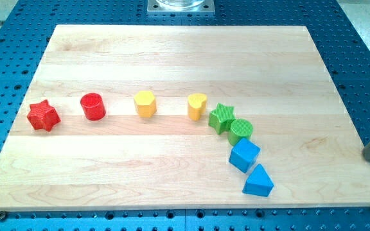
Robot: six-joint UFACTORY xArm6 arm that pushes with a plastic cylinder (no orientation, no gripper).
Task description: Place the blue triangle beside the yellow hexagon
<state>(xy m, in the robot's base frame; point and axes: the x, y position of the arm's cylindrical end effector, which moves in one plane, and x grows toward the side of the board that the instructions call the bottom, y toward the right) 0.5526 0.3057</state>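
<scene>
The blue triangle (258,181) lies near the board's bottom edge, right of centre. The yellow hexagon (145,103) sits in the middle row, left of centre, far up-left of the triangle. A dark rod enters at the view's right edge; my tip (367,156) is at the board's right edge, well to the right of the blue triangle and touching no block.
A red star (43,115) and red cylinder (93,106) lie left of the hexagon. A yellow heart (197,105), green star (221,117), green cylinder (241,131) and blue cube (244,155) curve down toward the triangle. The wooden board (172,51) rests on a blue perforated table (5,38).
</scene>
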